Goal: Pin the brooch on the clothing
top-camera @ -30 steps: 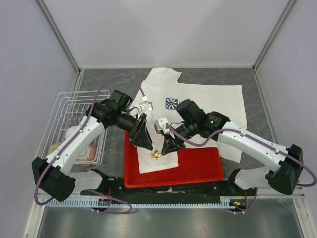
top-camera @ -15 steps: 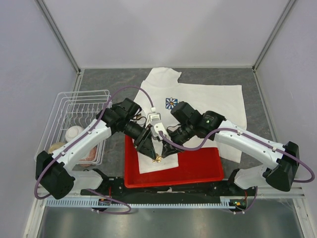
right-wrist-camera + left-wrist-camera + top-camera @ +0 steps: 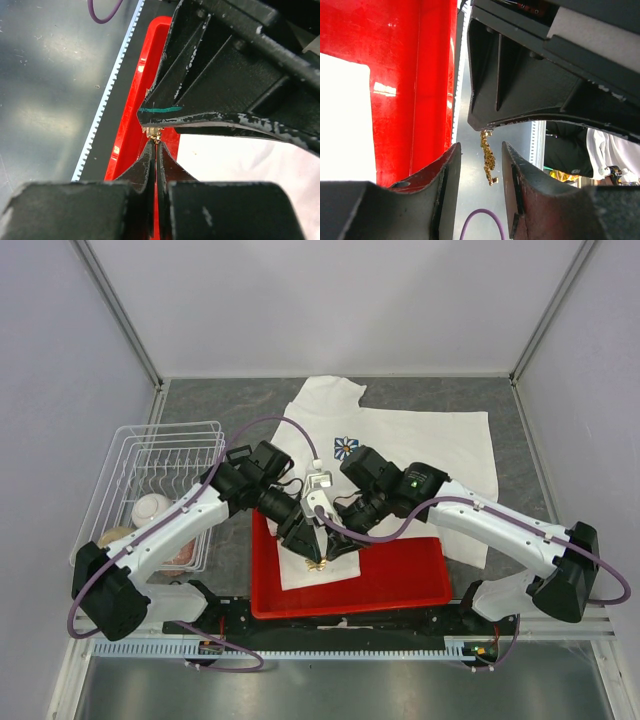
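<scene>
desk point(image 3: 200, 400): grey, carries everything. clothing point(image 3: 420, 440): white t-shirt spread flat, near hem draped into the red tray point(image 3: 400, 575). right fingers point(image 3: 152, 160): clamped together on one end of the brooch point(image 3: 488, 159), which hangs edge-on over the cloth in the tray. left fingers point(image 3: 449, 165): parted, one on either side of the brooch, no contact visible. judgement: the brooch is light, stiff, slick metal, and likely to twist or drop. take it across its flat faces, clear of the pin. the cloth is soft and will pucker.
</scene>
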You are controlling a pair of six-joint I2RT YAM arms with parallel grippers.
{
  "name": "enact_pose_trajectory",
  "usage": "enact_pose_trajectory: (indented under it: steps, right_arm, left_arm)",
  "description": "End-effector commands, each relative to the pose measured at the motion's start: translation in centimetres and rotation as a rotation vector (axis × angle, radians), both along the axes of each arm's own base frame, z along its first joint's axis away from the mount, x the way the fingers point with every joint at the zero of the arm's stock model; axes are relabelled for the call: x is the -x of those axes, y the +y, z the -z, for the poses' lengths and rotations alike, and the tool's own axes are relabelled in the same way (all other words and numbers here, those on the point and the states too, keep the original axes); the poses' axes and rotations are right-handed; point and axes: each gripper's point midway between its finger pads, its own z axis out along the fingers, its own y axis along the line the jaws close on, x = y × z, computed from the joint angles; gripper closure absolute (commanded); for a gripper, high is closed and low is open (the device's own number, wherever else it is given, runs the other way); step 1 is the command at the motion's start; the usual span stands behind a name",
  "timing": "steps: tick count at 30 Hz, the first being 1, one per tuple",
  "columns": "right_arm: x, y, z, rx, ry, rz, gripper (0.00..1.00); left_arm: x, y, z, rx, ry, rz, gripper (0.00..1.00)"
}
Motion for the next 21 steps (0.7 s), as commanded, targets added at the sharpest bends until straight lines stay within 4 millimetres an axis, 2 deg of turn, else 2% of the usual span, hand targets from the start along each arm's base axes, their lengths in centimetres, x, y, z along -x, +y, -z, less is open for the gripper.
enact_pose_trajectory:
  steps: [1,3,5,12,21]
  right_arm:
    - [-0.28,0.81,-1.86,-0.057,-0.045,-0.027,1.0]
    - [-0.26,0.85,-1.86,-0.056,-0.041,-0.029,1.0]
    - [-0.21,0.87,-2.02,-0.056,-0.039,-0.035,1.0]
    - [-0.02,1.03,-2.11,-0.056,-0.034,-0.046,1.0]
    - [0.17,1.34,-2.1,-0.054,-0.03,-0.056,1.0]
  left_arm:
    - [0.5,-0.32,-0.34,0.022,0.013,0.014,0.55]
    - [0.53,-0.35,-0.11,0.014,0.011,0.012,0.5]
    - [0.37,-0.42,0.05,0.015,0.002,0.009,0.51]
    - [0.12,-0.8,0.04,0.014,0.023,-0.01,0.65]
    - [0.95,-0.78,0.46,0.028,0.099,-0.011,0.71]
